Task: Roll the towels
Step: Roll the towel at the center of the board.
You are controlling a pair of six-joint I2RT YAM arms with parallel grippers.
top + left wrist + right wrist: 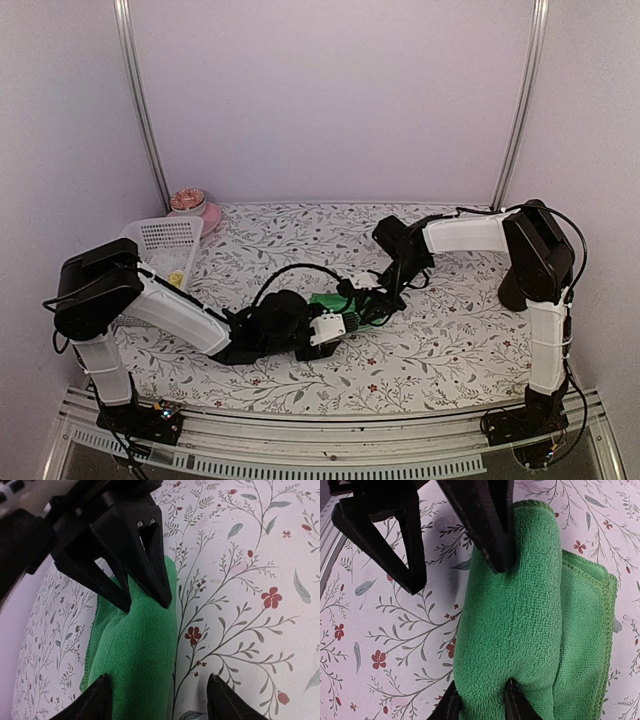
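Step in hand: rolling the green towel [345,305], centre of the table [450,350].
My right gripper [482,702] pinches the roll's end; my left gripper [159,680] stands spread astride it. Next move, as I judge it: turn evenly, keeping the roll tight.

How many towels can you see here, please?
2. The green towel lies mid-table, partly rolled. A yellow one seems to sit in the basket at the left, mostly hidden behind the left arm. More could be hidden in there.
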